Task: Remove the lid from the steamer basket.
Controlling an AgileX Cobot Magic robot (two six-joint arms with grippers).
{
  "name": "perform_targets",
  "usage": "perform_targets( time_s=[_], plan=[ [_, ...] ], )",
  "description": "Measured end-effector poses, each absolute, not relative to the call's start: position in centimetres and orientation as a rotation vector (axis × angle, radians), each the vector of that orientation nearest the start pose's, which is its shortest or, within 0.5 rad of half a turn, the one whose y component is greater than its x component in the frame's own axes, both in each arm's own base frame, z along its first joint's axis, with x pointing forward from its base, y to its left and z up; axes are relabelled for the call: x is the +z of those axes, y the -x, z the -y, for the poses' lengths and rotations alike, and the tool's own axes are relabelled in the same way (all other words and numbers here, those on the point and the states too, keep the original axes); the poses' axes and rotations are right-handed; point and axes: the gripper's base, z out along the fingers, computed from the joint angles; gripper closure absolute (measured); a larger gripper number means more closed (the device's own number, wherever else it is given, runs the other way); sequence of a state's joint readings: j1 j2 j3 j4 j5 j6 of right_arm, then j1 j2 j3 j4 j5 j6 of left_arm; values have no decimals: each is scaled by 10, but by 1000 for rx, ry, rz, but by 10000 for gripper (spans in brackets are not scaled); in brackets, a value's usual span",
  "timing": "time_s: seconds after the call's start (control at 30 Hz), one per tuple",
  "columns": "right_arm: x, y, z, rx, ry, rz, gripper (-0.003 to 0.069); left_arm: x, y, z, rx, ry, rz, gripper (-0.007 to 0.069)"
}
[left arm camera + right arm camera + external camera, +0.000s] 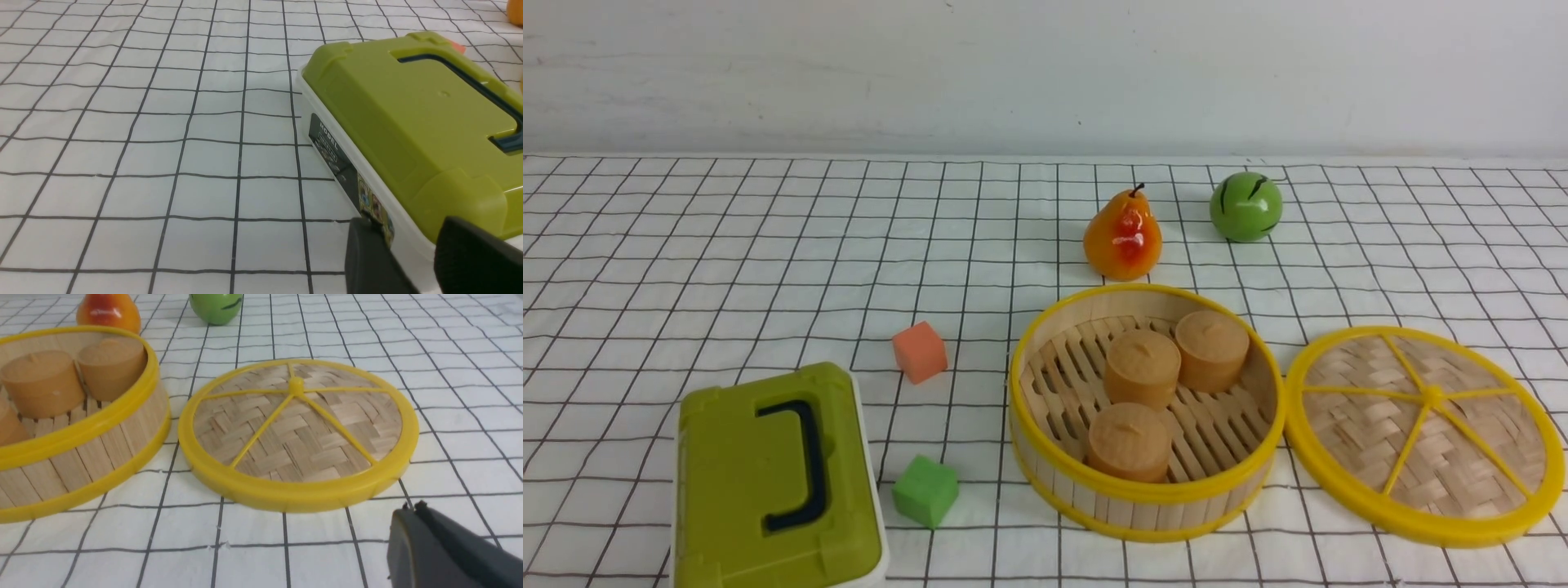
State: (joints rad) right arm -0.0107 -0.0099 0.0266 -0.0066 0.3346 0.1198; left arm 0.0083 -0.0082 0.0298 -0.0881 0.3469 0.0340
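Observation:
The steamer basket (1143,494) stands uncovered at centre right, with three tan cylinder pieces (1141,367) inside. The lid (1425,433) lies flat on the cloth just right of the basket, spokes up. Both show in the right wrist view: the basket (81,457) and the lid (298,428). My right gripper (412,508) is shut and empty, just short of the lid's near rim. My left gripper (412,245) is open and empty beside the olive-green box. Neither gripper shows in the front view.
An olive-green box (776,482) with a dark handle sits front left, close to the left gripper (408,122). An orange cube (920,351) and a green cube (925,490) lie between box and basket. A pear (1122,237) and a green ball (1245,207) stand behind the basket.

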Motion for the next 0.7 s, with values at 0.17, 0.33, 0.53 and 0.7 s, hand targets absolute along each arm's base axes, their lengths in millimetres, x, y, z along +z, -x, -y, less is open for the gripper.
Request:
perform_targets(
  time_s=[0.17,0.33,0.53,0.7],
  plan=[
    [173,-53,1,68,-117,-1855,670,172,-53,2,-56,32,-1851,384],
    [173,-52,1,68,-118,-1871,671,172,-53,2,-56,32,-1851,384],
    [173,-52,1,68,-118,-1873,671,172,-53,2,-56,32,-1851,384],
    [173,-52,1,68,-118,-1873,666,172,-53,2,-56,32,-1851,384]
  ],
)
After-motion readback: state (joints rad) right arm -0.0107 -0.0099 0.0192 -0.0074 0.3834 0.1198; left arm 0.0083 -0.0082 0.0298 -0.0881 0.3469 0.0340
